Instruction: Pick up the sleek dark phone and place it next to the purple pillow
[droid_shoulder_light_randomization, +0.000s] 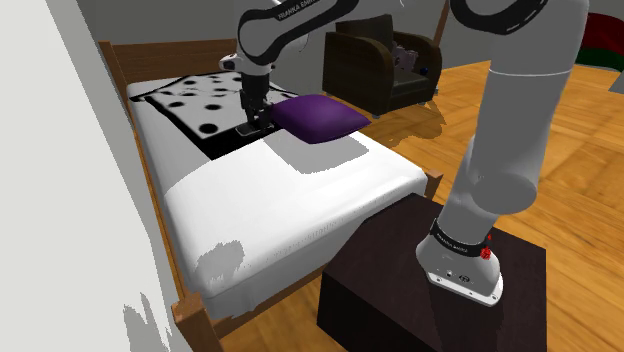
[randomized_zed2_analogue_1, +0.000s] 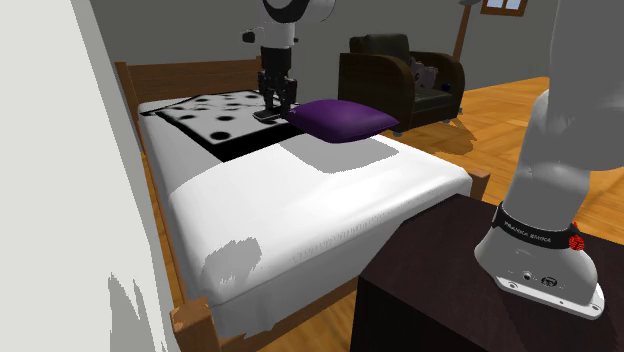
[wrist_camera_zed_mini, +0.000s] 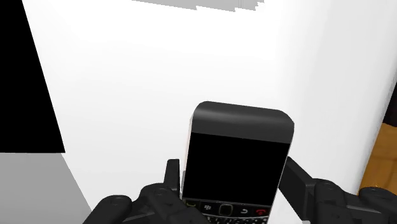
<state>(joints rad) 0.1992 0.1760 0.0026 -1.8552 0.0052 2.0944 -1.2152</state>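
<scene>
Bedroom: bed (droid_shoulder_light_randomization: 290, 190), armchair (droid_shoulder_light_randomization: 362, 72).

White-sheeted bed (droid_shoulder_light_randomization: 290, 190) in a wooden frame, right in the middle. Up at its head, a white blanket (droid_shoulder_light_randomization: 195, 100) with black spots. Past the bed's far side, a dark armchair (droid_shoulder_light_randomization: 380, 65) on wooden floor (droid_shoulder_light_randomization: 560, 170). Pale grey wall (droid_shoulder_light_randomization: 60, 200) hugs the bed's other side.

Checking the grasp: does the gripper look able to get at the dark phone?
Probably yes: the phone sits between the fingers of the gripper, which seem to press both its sides, with nothing between. The purple pillow lies beside it, not in the way.
</scene>
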